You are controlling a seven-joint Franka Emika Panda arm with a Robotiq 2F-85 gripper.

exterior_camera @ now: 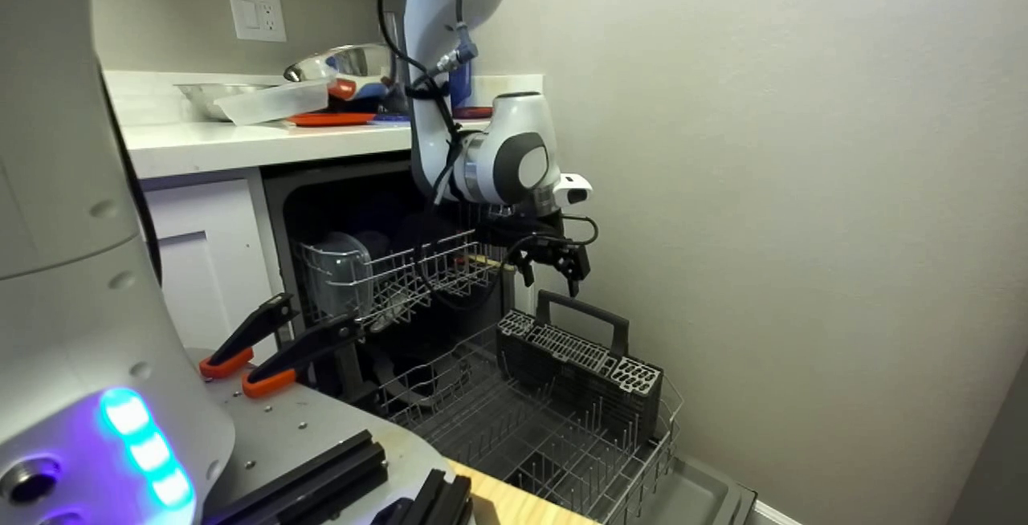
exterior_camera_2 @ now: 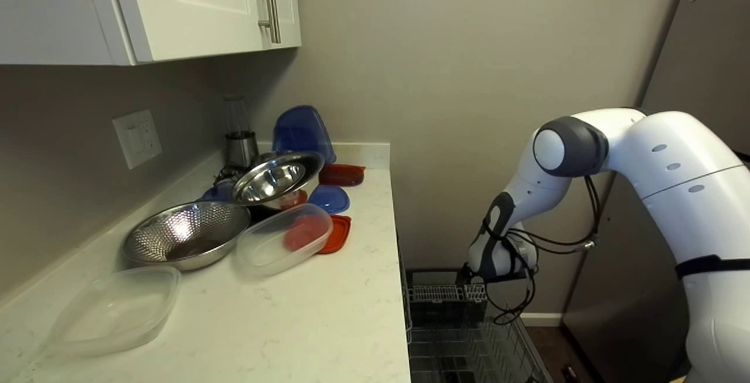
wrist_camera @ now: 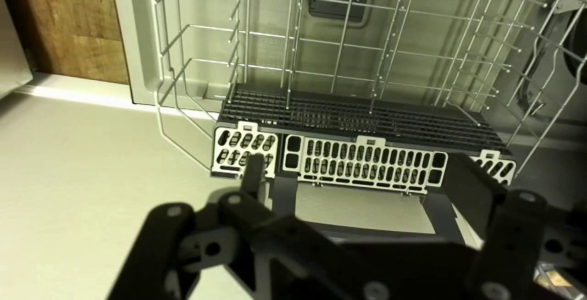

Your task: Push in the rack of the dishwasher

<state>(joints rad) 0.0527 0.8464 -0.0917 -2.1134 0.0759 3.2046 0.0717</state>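
The rack point(exterior_camera: 430, 272) is the light silver wire basket in the upper part of the dishwasher point(exterior_camera: 275, 224). It sticks partly out of the dark cavity in an exterior view and holds a clear container point(exterior_camera: 341, 276). The dishwasher's fold-down door point(exterior_camera: 707, 493) is down. My gripper point(exterior_camera: 551, 282) is to the front right of the rack, apart from it, above the cutlery basket's handle point(exterior_camera: 582, 310). In the wrist view my gripper point(wrist_camera: 357, 164) has its fingers wide apart with nothing between the tips. The counter hides the rack in an exterior view.
The darker lower rack point(exterior_camera: 554, 445) is pulled out over the door. A black cutlery basket point(wrist_camera: 362, 112) stands in it against the wall side. A wall point(exterior_camera: 771, 188) is close beyond. The counter point(exterior_camera_2: 328, 313) above carries bowls, containers and lids.
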